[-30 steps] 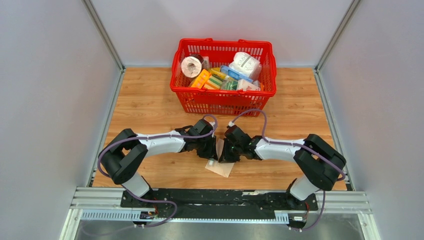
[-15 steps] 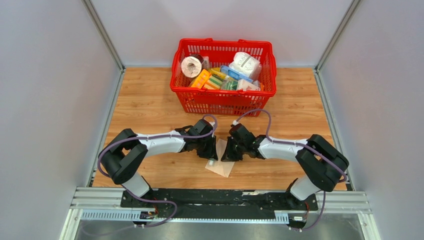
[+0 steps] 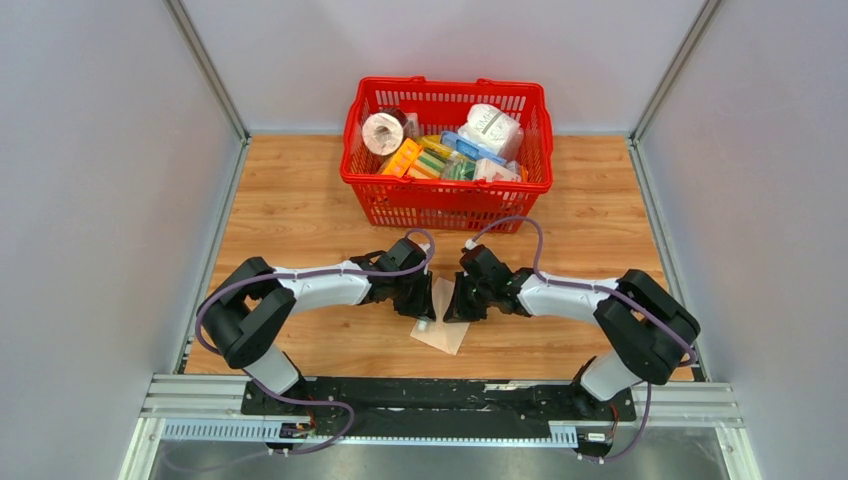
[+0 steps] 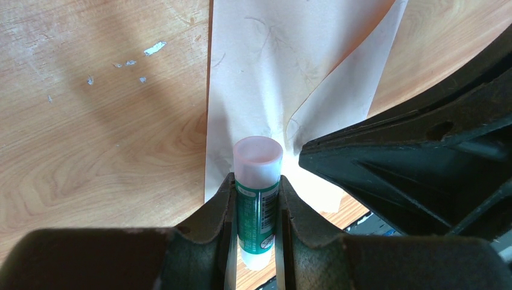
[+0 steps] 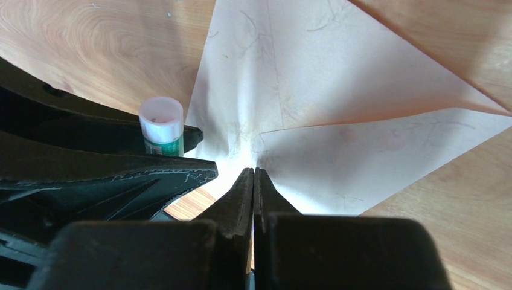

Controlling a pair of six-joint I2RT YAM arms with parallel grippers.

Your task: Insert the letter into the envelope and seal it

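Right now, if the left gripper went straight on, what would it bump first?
Probably the envelope: the glue stick in the left gripper pokes out ahead, so its cap would touch first. Depth is unclear.

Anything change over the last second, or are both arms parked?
Only the right side moved. The shut right hand crept slightly right and away from the near edge, its elbow swinging out with it, and it is still over the envelope. Nothing was grabbed or let go. The left hand kept its grip on the glue stick. The envelope and the basket did not move.
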